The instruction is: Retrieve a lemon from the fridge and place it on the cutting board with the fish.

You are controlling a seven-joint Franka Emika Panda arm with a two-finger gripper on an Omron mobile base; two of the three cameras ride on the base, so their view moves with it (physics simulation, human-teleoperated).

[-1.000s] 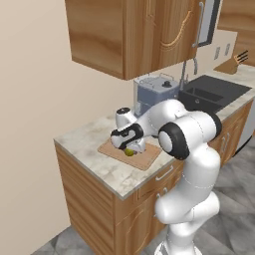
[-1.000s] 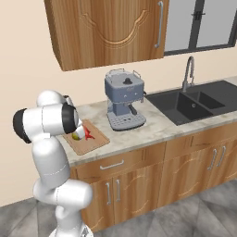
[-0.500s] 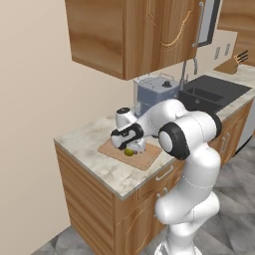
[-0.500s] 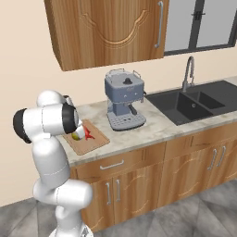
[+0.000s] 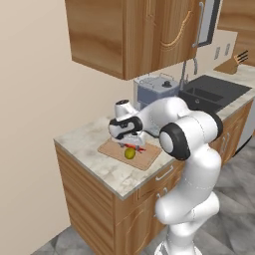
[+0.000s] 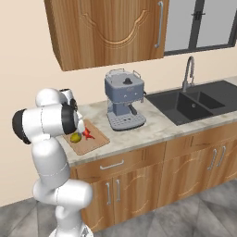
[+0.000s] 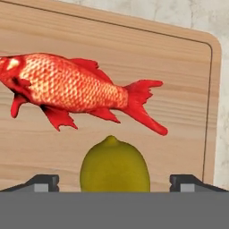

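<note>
The yellow-green lemon [image 7: 114,167] rests on the light-brown cutting board [image 7: 179,67], just in front of the red-orange fish [image 7: 67,87]. My gripper [image 7: 115,182] hangs right over the lemon, open, and its two dark fingertips [image 7: 42,181] stand wide apart on either side with a gap to the fruit. From the left base the gripper [image 5: 128,144] sits above the lemon [image 5: 130,153] on the board [image 5: 147,160]. The right base view shows the lemon [image 6: 75,137], the fish [image 6: 87,134] and the board [image 6: 96,141] beside my arm. The fridge is out of view.
A blue-grey coffee machine [image 6: 123,99] stands on the speckled counter [image 6: 152,127] right of the board. Further right lies a dark double sink [image 6: 194,102] with a faucet [image 6: 189,69]. Wooden wall cabinets [image 6: 106,28] hang above the work spot.
The jaws have spread wider around the lemon, which stays on the board. The arm has risen off the lemon; the fish and board have kept their places.
</note>
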